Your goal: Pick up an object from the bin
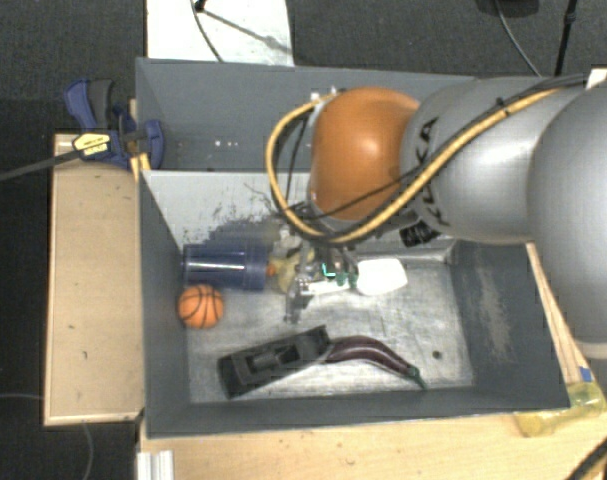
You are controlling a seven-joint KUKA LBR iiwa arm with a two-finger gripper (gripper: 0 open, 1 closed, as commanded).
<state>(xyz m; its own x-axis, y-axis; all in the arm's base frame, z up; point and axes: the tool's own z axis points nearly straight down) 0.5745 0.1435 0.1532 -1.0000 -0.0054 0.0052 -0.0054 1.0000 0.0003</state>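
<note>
Showing scuffs, the grey bin floor [423, 318] bears an orange ball [200, 306].

A robotics lab: a big silver arm [503, 158] with orange wrist cover [358, 148] and looped cables [271, 163] reaches into a grey metal bin [223, 118] holding a ball [200, 306] and other loose oddments.

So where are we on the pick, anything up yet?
Done: the arm is down in the bin, gripper low near the middle, between the blue cup and a white lump. In hand: nothing visibly held. Left: the grab and lift; the orange ball, black tool and dark curved piece all lie on the floor.
</note>
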